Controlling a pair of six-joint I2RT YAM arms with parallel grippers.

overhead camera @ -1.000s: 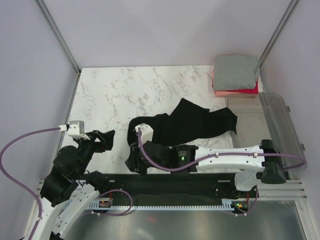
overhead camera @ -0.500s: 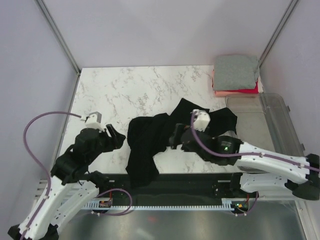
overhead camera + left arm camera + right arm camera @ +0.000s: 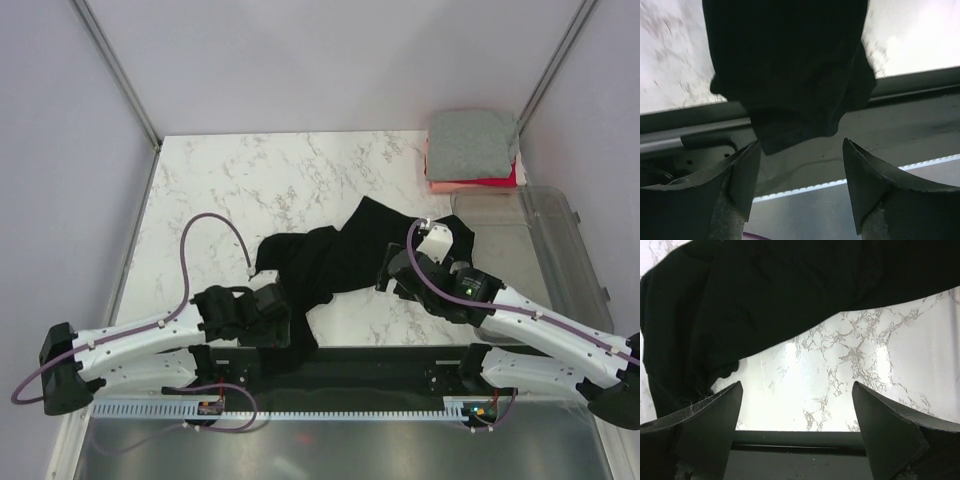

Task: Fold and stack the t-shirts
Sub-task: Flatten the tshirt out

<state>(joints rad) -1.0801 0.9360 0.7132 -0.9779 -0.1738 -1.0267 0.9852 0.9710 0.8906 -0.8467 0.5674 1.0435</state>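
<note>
Left fingers point(image 3: 740, 175) apart near black tee point(image 3: 790, 65)

black t-shirt point(image 3: 350, 250) crumpled, sprawled diagonally, grey t-shirt point(image 3: 472, 142) folded square atop red-pink t-shirt point(image 3: 480, 183), far right

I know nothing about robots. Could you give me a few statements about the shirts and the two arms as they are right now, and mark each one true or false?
1. The black t-shirt lies neatly folded. False: it is crumpled, with one end hanging over the table's near edge.
2. The grey t-shirt sits on top of the red-pink t-shirt. True.
3. The right gripper is shut on the black t-shirt. False: it is open and holds nothing, with the shirt's edge just beyond it.
4. The left gripper is open, facing the shirt's hanging end. True.
5. The folded shirts are inside the clear bin. False: they lie on the table's far right corner, beyond the bin.
</note>
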